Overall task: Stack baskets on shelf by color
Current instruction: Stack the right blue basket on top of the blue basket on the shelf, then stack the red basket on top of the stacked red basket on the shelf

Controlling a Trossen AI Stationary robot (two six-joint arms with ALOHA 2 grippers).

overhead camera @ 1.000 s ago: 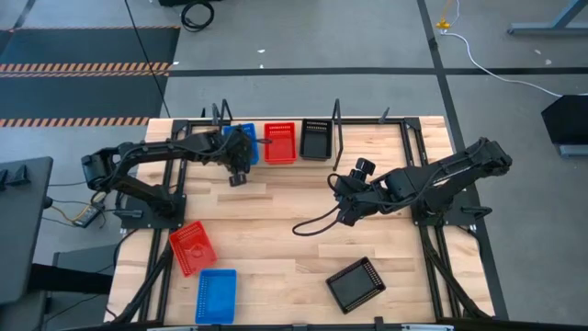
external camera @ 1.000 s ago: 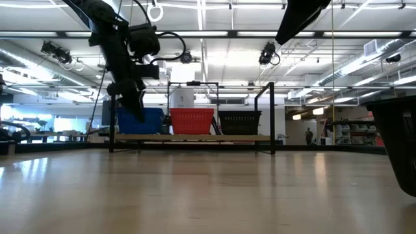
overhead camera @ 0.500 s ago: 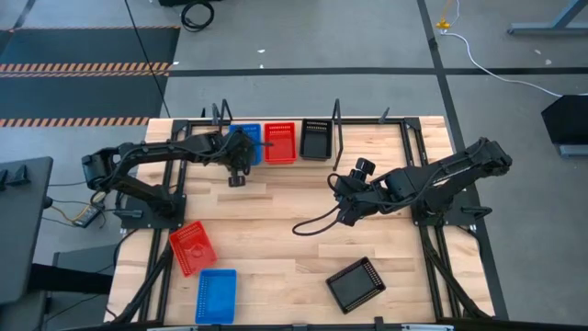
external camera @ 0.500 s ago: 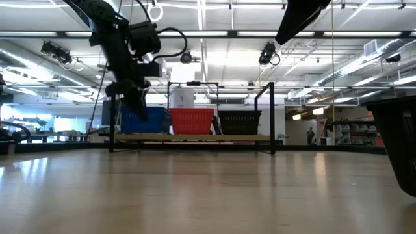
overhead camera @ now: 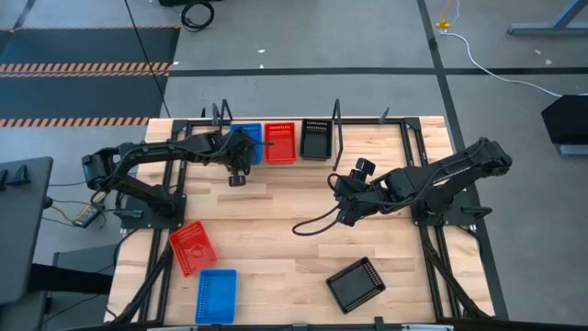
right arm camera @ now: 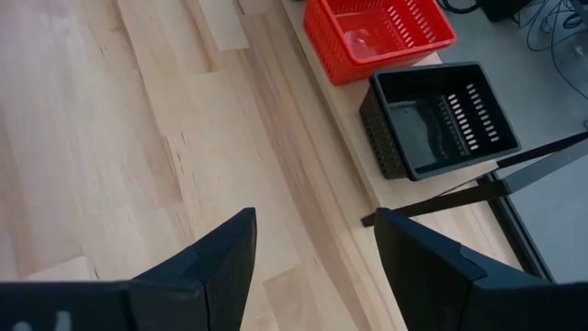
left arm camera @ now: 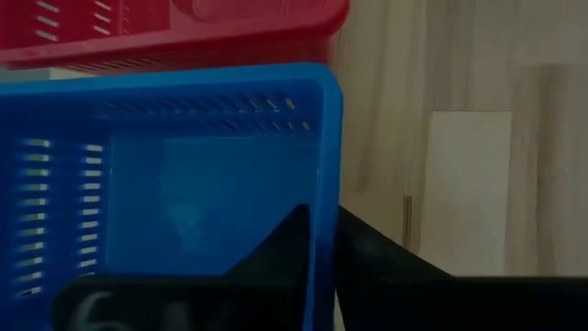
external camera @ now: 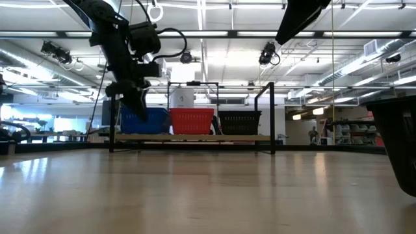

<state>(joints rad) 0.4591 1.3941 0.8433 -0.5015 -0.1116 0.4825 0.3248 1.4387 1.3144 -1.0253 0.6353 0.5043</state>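
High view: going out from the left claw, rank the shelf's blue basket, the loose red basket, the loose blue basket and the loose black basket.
From the left claw:
1. Shelf's blue basket, at the claw.
2. Loose red basket, left side.
3. Loose blue basket, near edge.
4. Loose black basket, right side.

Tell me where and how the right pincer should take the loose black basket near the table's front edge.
Best guess: clamp one long side wall of the black basket at its middle, one finger inside and one outside. Come straight down from above: it lies flat with its mouth up, and it is turned askew to the table edges, so the right pincer, now open over bare boards, would need to rotate to match.
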